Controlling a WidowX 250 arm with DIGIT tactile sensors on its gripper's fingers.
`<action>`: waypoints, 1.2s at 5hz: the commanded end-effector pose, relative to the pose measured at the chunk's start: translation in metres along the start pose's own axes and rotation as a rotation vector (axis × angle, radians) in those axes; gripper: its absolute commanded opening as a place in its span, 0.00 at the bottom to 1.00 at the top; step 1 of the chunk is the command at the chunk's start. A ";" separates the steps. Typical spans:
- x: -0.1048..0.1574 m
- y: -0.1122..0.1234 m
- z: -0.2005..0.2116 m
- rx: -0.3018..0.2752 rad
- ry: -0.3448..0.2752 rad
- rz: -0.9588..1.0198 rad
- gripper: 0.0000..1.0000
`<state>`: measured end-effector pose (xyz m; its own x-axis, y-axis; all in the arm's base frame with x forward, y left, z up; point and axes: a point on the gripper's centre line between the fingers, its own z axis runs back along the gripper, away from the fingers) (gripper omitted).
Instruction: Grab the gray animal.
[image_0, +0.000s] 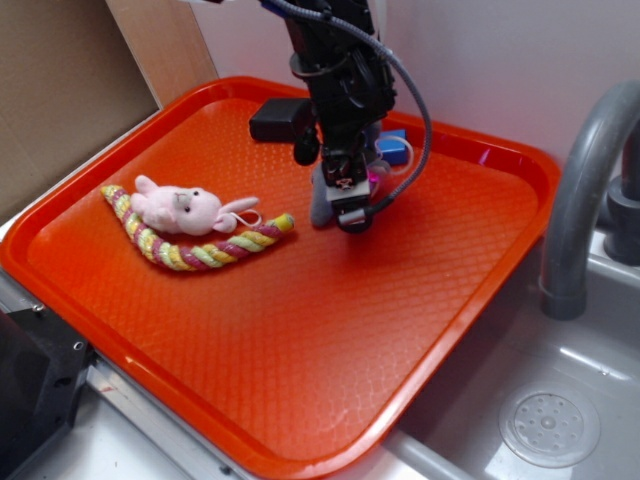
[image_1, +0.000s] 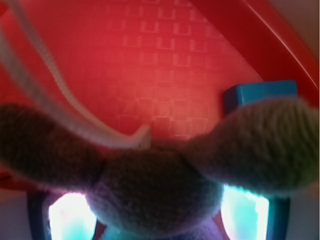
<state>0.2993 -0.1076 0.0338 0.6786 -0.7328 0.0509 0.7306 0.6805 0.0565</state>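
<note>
The gray animal (image_0: 321, 205) lies on the orange tray (image_0: 300, 380) near its far middle, mostly hidden by my arm. In the wrist view its gray plush body (image_1: 155, 195) fills the space between my fingers and touches both lit pads (image_1: 70, 220), with its ears spread to either side. Its white loop ring (image_1: 55, 95) trails up to the left. My gripper (image_0: 350, 208) is down at tray level, open around the toy.
A blue block (image_0: 392, 148) sits just behind the gripper, also in the wrist view (image_1: 260, 92). A pink plush animal (image_0: 185, 208) lies on a striped rope (image_0: 205, 252) at the tray's left. A gray faucet (image_0: 590, 190) and sink (image_0: 548, 425) stand to the right.
</note>
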 end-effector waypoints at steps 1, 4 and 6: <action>0.001 -0.007 0.012 0.032 -0.014 0.021 0.00; -0.025 0.000 0.092 -0.074 0.045 0.343 0.00; -0.061 -0.028 0.156 0.012 0.035 0.613 0.00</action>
<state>0.2283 -0.0719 0.1760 0.9791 -0.2036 0.0043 0.2032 0.9782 0.0439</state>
